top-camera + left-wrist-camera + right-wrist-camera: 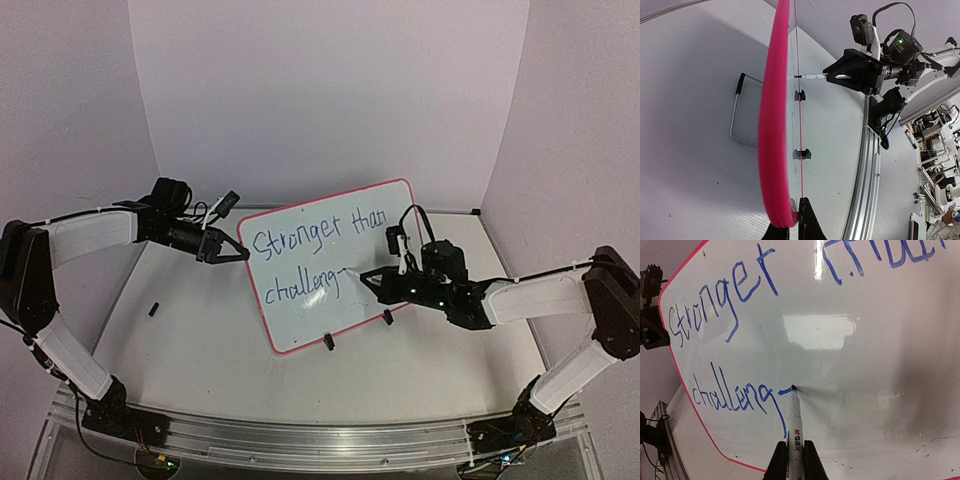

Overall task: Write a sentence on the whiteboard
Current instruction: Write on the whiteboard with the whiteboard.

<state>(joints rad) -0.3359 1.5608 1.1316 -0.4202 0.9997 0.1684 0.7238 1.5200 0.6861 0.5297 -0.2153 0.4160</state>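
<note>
The whiteboard with its red-pink rim stands tilted on two black clip feet in the middle of the table. Blue lettering on it reads "Stronger than" above "challeng", with a short dash after it. My left gripper is shut on the board's left edge; the left wrist view shows the pink rim edge-on between my fingers. My right gripper is shut on a white marker. Its tip touches the board at the end of the dash, just right of the "g".
A small black cap lies on the table to the left of the board. A wire stand shows behind the board in the left wrist view. An aluminium rail runs along the near edge. White walls close the back and sides.
</note>
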